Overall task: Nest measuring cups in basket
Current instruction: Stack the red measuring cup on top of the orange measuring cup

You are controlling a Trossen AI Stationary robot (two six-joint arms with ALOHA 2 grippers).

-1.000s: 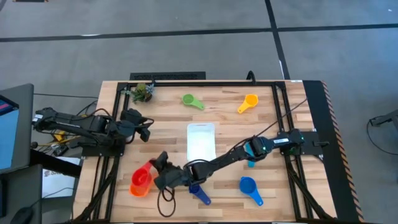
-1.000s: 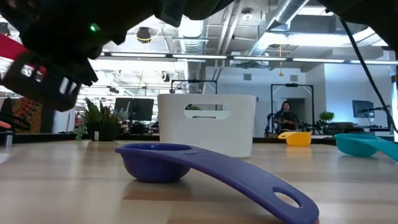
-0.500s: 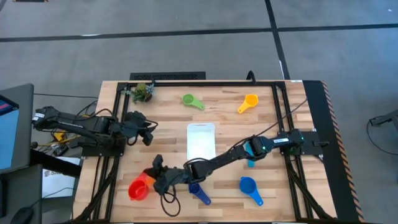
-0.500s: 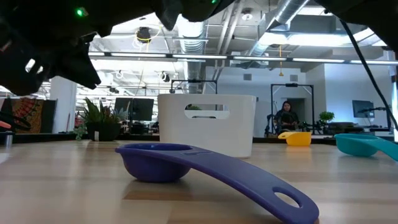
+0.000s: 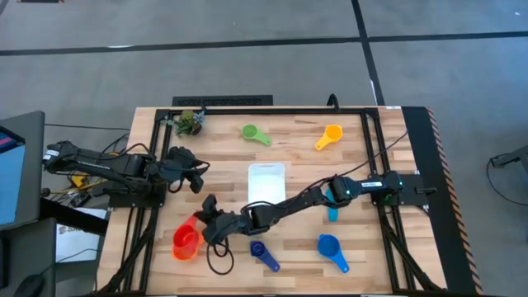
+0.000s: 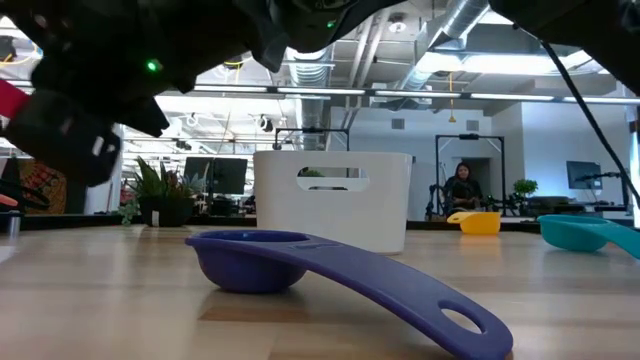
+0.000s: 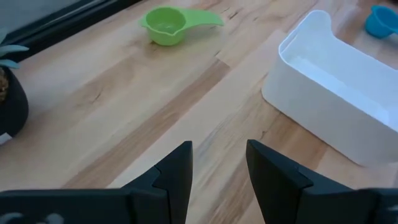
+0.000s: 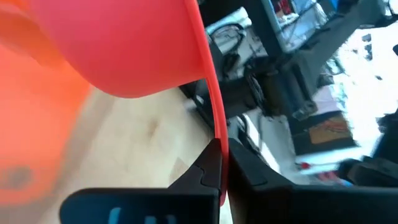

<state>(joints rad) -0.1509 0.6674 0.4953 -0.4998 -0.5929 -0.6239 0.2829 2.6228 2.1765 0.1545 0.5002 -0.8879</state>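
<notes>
Measuring cups lie scattered over the bench (image 5: 223, 157), none of them in the basket (image 5: 266, 188), which stands empty near the bench's middle. The high view shows the green cup (image 5: 255, 134) and the yellow-orange cup (image 5: 329, 135) toward the far edge, well apart, with a small leafy clump (image 5: 190, 122) at the far left corner. Near the front lie the dark blue cup (image 5: 263, 253) and the blue cup (image 5: 332, 248); a teal cup (image 5: 332, 214) peeks out beside the right arm. The right gripper (image 5: 206, 227) reaches across the front of the bench to the left side, where the red cup (image 5: 188, 233) is held up above the orange cup (image 5: 185, 246). From above its fingers are too small to judge, but the right wrist view shows them pressed together on the thin handle of the red cup (image 8: 143, 43), with an orange surface (image 8: 31, 143) just beside it. The left gripper (image 5: 191, 172) hovers over the bench's left part; the left wrist view shows its fingers (image 7: 177, 171) slightly apart and holding nothing, with the green cup (image 7: 166, 23) and the basket (image 7: 329, 93) ahead of it. The low view adds what the others lack: the dark blue cup (image 6: 300, 262) lying flat in the foreground, handle toward the camera, the basket (image 6: 332, 197) behind it, and the yellow-orange cup (image 6: 476, 221) and teal cup (image 6: 585, 233) farther right. A person (image 6: 461, 187) shows far off in the room.
</notes>
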